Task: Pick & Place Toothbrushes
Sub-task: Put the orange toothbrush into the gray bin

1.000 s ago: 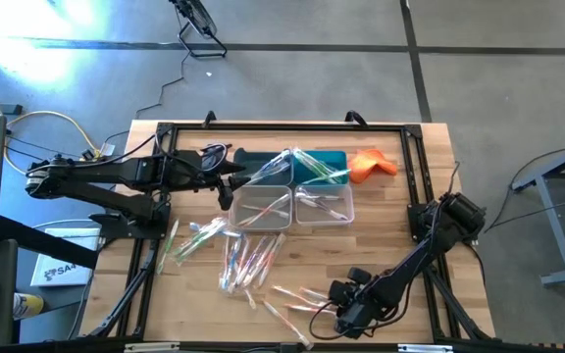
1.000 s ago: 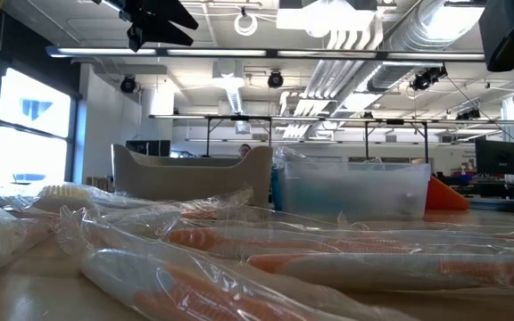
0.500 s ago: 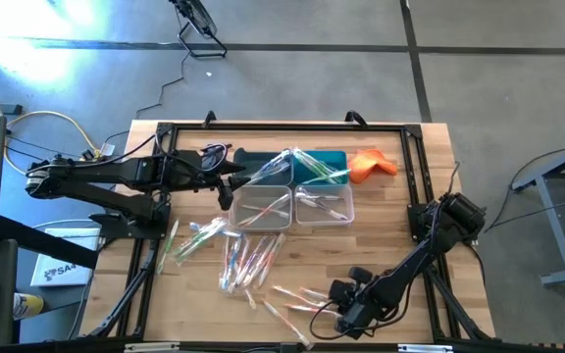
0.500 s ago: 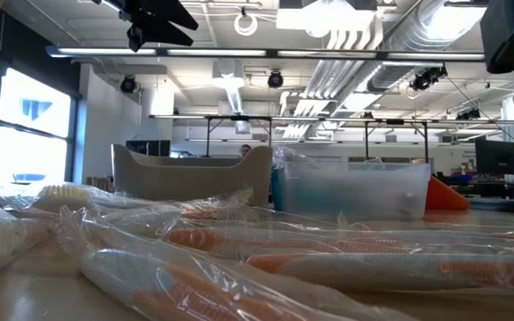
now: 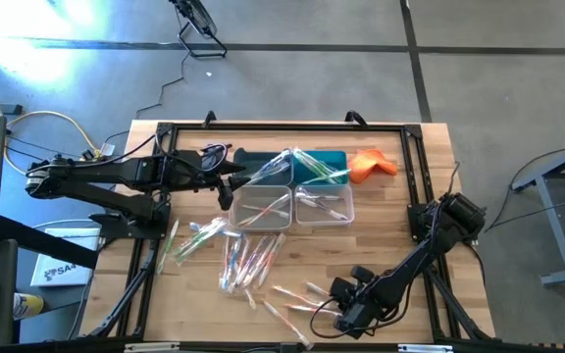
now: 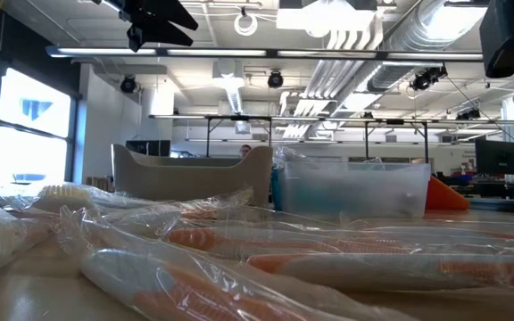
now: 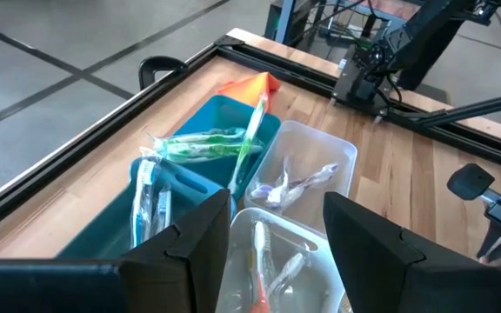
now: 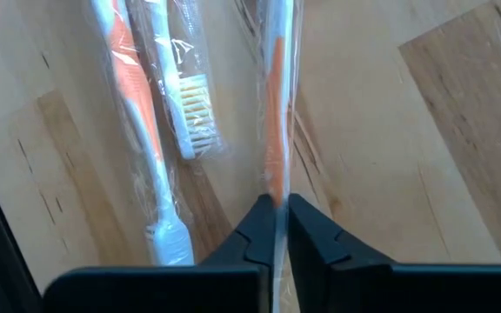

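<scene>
Wrapped toothbrushes lie loose on the wooden table: green ones (image 5: 189,238), pink and blue ones (image 5: 248,260) and orange ones (image 5: 297,299) near the front edge. My right gripper (image 5: 330,314) points steeply down over the orange group and is shut on one orange-handled toothbrush (image 8: 275,130). Two more orange toothbrushes (image 8: 142,148) lie flat beside it. My left gripper (image 7: 277,239) hangs open above the bins (image 5: 292,186), holding nothing. My right gripper pinches the orange handle (image 8: 274,193) of a wrapped toothbrush between its two fingertips (image 8: 255,230), wrapper and all. The fingers come from above, slanting steeply down. The toothbrush runs on past the tips along the tabletop; what lies under the fingers is hidden.
Two clear bins (image 5: 263,206) (image 5: 324,204) and two teal bins (image 5: 317,165) (image 5: 256,160) stand at the table's middle and far side, each with some toothbrushes inside. An orange cloth (image 5: 373,164) lies to their right. A black frame (image 5: 420,176) runs round the table.
</scene>
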